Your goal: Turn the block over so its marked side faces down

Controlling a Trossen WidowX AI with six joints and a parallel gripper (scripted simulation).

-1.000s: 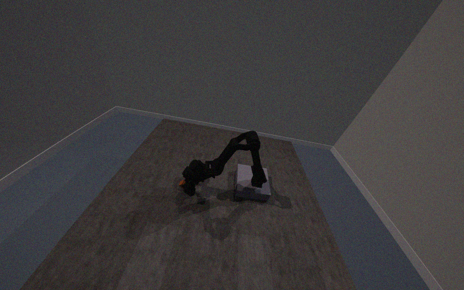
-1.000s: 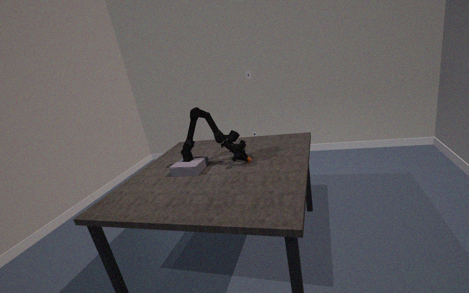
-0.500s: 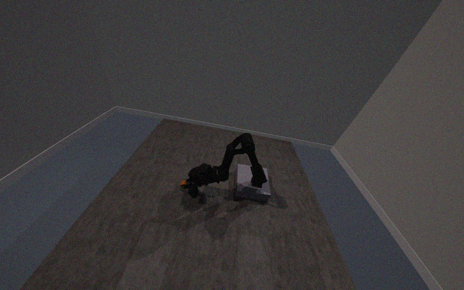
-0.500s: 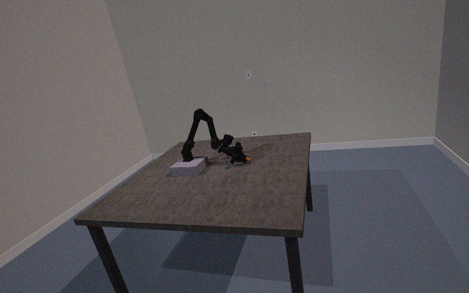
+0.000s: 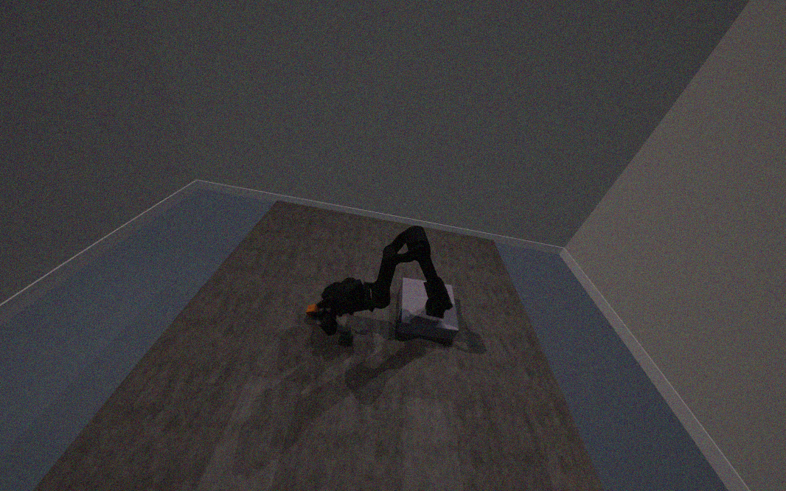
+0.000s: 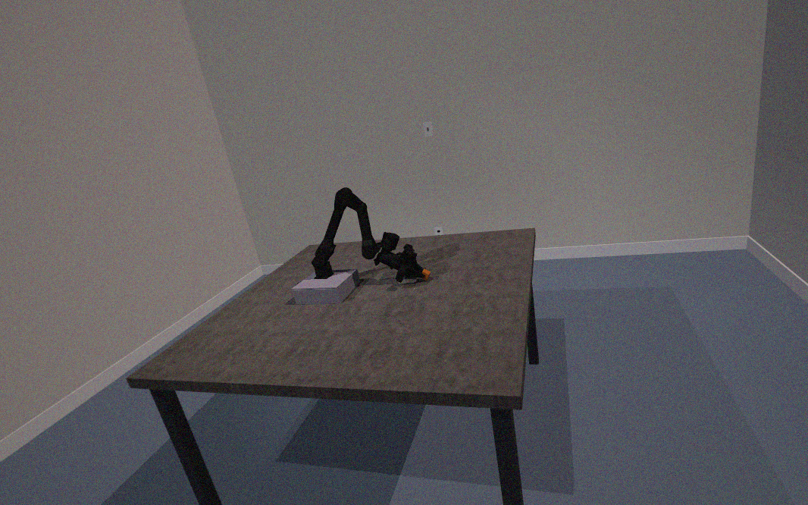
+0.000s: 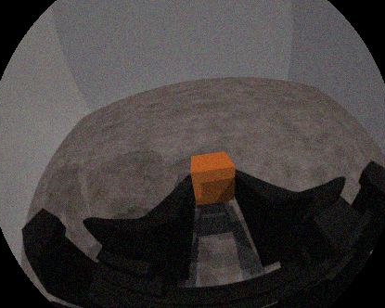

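Note:
The orange block is pinched between the fingertips of my black gripper, which is shut on it. The gripper points away from the arm's base, low and tilted a little downward. The block is close to the table; I cannot tell whether it touches. In the wrist view its top and near faces show, with a darker patch on the near face. I cannot tell which side is marked. The fingers hide its left and right sides.
The arm stands on a pale lilac box on the table, behind the gripper. Shadows of the arm fall across the table. The table's right edge lies beyond the block in the exterior view.

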